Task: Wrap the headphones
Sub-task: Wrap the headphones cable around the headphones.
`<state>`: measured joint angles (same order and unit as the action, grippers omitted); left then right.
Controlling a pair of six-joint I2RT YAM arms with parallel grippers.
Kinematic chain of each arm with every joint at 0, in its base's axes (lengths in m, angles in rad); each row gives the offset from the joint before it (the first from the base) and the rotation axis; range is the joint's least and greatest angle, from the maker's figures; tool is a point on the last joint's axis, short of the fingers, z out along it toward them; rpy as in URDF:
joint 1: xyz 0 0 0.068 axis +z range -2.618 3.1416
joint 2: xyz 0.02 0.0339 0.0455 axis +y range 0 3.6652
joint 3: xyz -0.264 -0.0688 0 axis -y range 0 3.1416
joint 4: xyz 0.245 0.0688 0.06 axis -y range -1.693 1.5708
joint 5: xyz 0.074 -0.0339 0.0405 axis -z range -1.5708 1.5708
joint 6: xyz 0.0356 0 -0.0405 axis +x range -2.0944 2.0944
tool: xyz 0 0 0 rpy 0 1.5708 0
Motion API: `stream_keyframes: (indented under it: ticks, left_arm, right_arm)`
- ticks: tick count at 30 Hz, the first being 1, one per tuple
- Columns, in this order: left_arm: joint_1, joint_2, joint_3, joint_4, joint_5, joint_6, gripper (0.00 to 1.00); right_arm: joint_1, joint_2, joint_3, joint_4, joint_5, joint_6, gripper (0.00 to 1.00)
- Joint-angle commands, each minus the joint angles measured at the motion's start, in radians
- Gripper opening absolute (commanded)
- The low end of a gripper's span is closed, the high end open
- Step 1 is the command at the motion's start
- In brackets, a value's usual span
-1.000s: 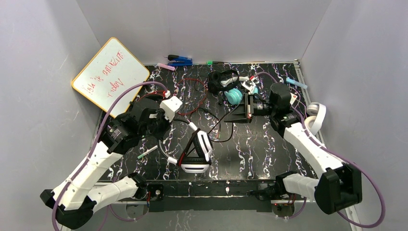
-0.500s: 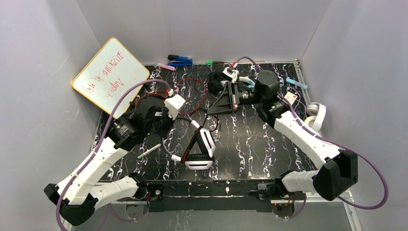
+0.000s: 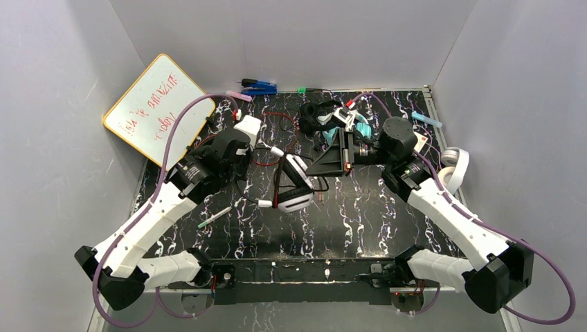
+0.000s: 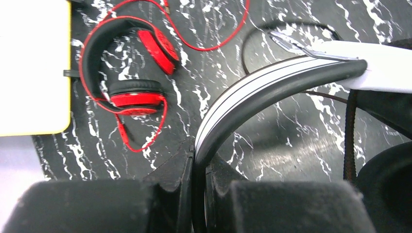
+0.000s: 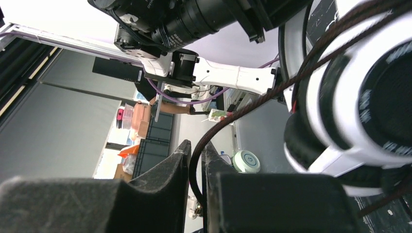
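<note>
My left gripper (image 3: 268, 149) is shut on the band of the white-and-black headphones (image 3: 296, 185) and holds them above the table; the band (image 4: 272, 82) runs between the pads. My right gripper (image 3: 313, 168) is shut on their dark cord (image 5: 228, 121), close beside a white cup (image 5: 359, 107). The red headphones (image 4: 128, 63) lie on the table at the left, mostly hidden under my left arm in the top view. The small black headphones (image 3: 315, 114) and the teal ones (image 3: 361, 126) lie at the back. The all-white headphones (image 3: 453, 166) sit at the right edge.
A whiteboard (image 3: 159, 104) leans at the back left. A blue tool (image 3: 258, 87), a pink marker (image 3: 239, 95) and a green marker (image 3: 302, 90) lie along the back wall. A light blue marker (image 3: 427, 119) lies at the back right, and a pen (image 3: 214, 218) lies near my left arm.
My left gripper has carried the white-and-black headphones away from the near edge, toward the middle. My right gripper swung toward the back, then rose beside them with the cord.
</note>
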<state>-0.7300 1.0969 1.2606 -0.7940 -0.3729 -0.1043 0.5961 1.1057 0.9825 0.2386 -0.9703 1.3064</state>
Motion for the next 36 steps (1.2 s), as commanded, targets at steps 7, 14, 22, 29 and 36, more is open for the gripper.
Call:
stream_keyframes:
  ticks: [7,14,22,29,36]
  left_arm:
    - [0.005,0.088,0.131,0.043,-0.363,-0.230,0.00]
    - [0.005,0.148,0.182,0.032,-0.484,-0.403,0.00]
    - [0.006,0.165,0.211,0.069,-0.397,-0.480,0.00]
    - [0.008,0.178,0.218,0.067,-0.346,-0.556,0.00]
    - [0.009,0.191,0.250,0.063,-0.239,-0.593,0.00]
  right_arm:
    - [0.017,-0.053,-0.010,-0.030,0.050,-0.060,0.26]
    - [0.061,-0.049,-0.002,-0.117,0.114,-0.141,0.26]
    - [0.114,-0.051,-0.106,-0.155,0.176,-0.206,0.24]
    - [0.142,-0.109,-0.210,-0.223,0.336,-0.328,0.25]
    - [0.172,-0.171,-0.353,-0.186,0.456,-0.428,0.31]
